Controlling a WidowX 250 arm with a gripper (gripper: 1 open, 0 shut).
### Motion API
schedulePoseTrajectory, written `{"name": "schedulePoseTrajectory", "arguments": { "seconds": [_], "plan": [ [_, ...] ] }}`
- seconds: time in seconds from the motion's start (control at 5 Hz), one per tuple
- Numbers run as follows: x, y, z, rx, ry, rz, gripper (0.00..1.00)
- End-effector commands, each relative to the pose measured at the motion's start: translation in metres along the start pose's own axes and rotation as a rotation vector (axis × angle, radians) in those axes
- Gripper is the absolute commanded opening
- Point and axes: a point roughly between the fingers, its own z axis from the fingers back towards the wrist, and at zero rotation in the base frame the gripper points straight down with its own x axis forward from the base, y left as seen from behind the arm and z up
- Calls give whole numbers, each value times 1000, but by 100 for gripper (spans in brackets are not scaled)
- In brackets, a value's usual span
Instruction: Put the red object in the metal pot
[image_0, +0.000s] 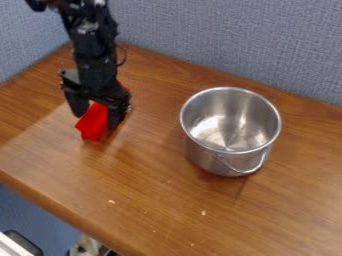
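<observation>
In the camera view, the gripper (99, 108) has its jaws spread wide at the red bar (92, 124). The metal pot (230, 130) stands upright, well apart, on the wooden table (147, 185).

No Legible Lettering in View

No texts, labels, brands, numbers or signs can be read anywhere in the frame, from upper left to lower right.
</observation>
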Motion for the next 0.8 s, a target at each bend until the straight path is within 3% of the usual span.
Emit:
{"name": "schedulePoseTrajectory", "arguments": {
  "seconds": [0.0,0.6],
  "plan": [
    [3,0,3,18,-11,43,100],
    [12,-20,-8,26,22,105,100]
  ]
}}
